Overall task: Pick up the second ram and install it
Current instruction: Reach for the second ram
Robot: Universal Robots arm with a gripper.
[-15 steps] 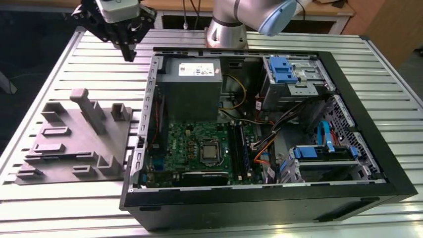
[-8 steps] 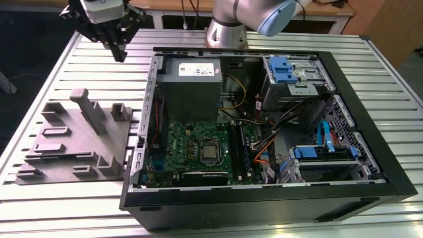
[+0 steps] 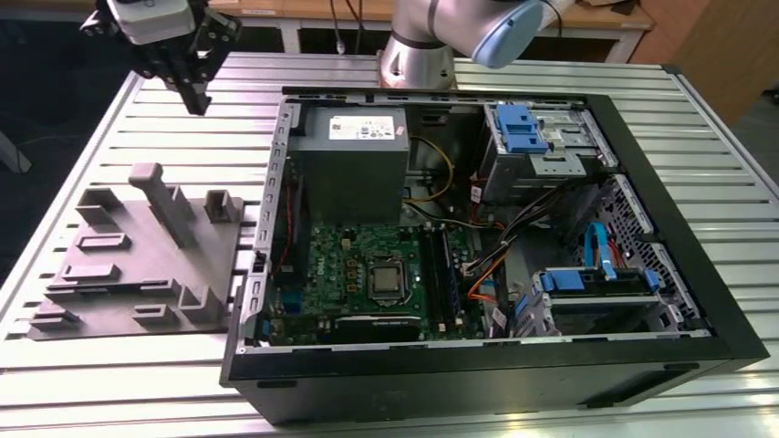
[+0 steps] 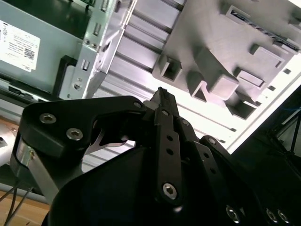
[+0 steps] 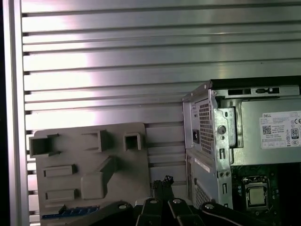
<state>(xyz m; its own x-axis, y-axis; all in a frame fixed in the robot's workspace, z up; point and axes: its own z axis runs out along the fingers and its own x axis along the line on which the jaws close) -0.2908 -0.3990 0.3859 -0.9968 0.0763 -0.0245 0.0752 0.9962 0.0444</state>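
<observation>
Second ram point(image 5: 70, 212) sits on the fixture point(image 5: 89, 160); pincer point(image 3: 195, 103) hangs high, pointing down, closed, empty.

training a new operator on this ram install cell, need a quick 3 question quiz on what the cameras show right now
1. Short answer: is the gripper above the inside of the open computer case, or outside it above the slatted table?
2. True or false: the gripper is holding the second ram.
3. Pick one. The second ram lies:
A) on the grey fixture
B) inside the computer case
C) on the bare slats of the table

Key
1. Outside it, above the table.
2. False. The fingers are shut with nothing between them.
3. A.
</observation>
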